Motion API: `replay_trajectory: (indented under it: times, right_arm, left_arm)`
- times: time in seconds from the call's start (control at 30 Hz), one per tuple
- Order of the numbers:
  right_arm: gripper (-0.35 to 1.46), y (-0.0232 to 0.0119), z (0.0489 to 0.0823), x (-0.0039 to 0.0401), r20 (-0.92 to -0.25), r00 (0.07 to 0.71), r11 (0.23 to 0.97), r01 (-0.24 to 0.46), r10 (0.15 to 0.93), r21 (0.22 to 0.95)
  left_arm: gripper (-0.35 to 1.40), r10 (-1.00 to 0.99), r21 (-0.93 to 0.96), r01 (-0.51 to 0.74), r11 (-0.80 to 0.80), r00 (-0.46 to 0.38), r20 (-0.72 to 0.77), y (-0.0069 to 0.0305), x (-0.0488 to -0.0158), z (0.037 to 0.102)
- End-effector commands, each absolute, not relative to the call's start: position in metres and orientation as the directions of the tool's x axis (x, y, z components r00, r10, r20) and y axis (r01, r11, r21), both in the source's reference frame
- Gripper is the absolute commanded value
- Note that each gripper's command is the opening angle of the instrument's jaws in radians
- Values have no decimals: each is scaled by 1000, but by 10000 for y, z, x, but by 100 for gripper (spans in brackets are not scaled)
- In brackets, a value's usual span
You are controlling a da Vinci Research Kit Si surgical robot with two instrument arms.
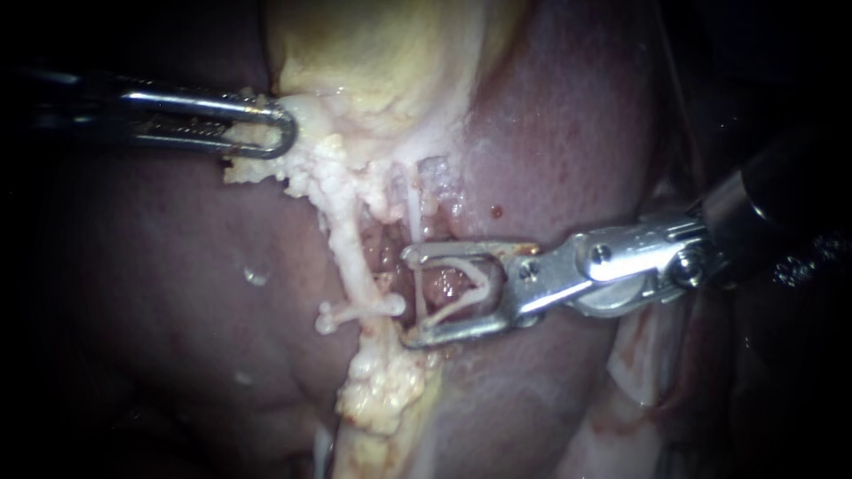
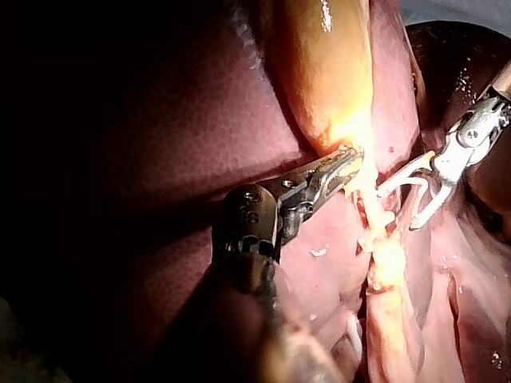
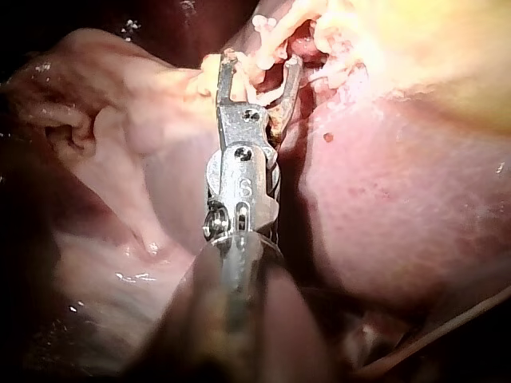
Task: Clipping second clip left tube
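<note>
- My left instrument (image 1: 282, 131) is pinching pale fatty tissue (image 1: 311, 168) at the yellow gallbladder's (image 1: 373, 53) edge.
- My right instrument (image 1: 410, 294), jaws standing wide, is holding an open white V-shaped clip (image 1: 479, 282) just beside the pale left tube (image 1: 344, 253).

Dark red liver (image 1: 568, 133) fills most of the frame; pale yellow gallbladder (image 1: 373, 53) sits upper centre, lumpy fat (image 1: 386, 386) lower centre.
</note>
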State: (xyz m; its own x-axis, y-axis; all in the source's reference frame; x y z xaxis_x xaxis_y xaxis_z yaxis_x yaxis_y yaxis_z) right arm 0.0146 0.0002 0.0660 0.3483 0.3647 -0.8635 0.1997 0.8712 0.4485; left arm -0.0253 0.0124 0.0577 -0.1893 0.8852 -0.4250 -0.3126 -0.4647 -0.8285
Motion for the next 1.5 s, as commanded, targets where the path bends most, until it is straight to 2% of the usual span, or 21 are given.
replay_trajectory:
  times: [0.03, 0.47, 0.93, 1.2, 1.5]
  right_arm:
    - [48, 1, 661, 150, -866, 342, 872, 202, 364, 447]
    - [46, -6, 675, 190, -862, 321, 838, 260, 393, 479]
    - [46, -4, 682, 223, -840, 249, 802, 261, 482, 537]
    - [46, -16, 669, 220, -822, 235, 759, 316, 519, 570]
    - [40, -32, 649, 220, -789, 255, 687, 390, 559, 613]
  left_arm:
    - [-35, 885, -828, -313, -465, -189, -425, 124, -253, 578]
    - [-35, 885, -828, -313, -465, -189, -425, 124, -253, 578]
    - [-35, 885, -828, -314, -465, -189, -426, 124, -255, 579]
    - [-35, 885, -828, -314, -465, -189, -426, 125, -255, 580]
    - [-35, 885, -827, -314, -466, -189, -426, 124, -255, 580]
